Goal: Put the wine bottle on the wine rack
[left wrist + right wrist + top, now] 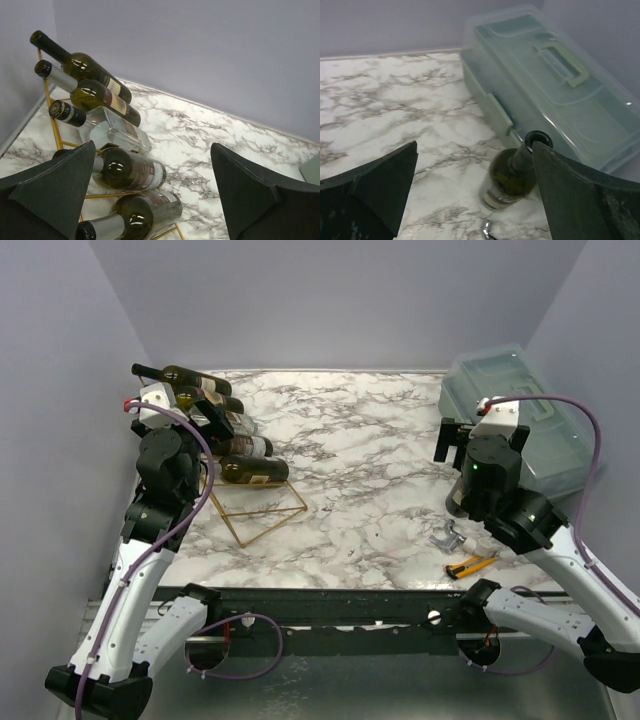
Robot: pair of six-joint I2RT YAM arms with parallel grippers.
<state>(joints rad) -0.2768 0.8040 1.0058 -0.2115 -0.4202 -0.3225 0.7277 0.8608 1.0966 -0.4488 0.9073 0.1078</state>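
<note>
My right claw (474, 150) spread wide, empty. Upright wine bottle (510, 176) stands below it, just beside plastic box (560, 85), axis vertical. Across table, wine rack (265, 523) under left claw (152, 150), also spread. Right arm nearer bottle.

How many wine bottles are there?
6 bottles: five lie on the gold wire rack at far left, and one stands upright beside the plastic box on the right. Others may be hidden.

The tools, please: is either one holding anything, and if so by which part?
Nothing is held. The left tool stands open near the racked bottles; the right tool stands open above the upright wine bottle.
</note>
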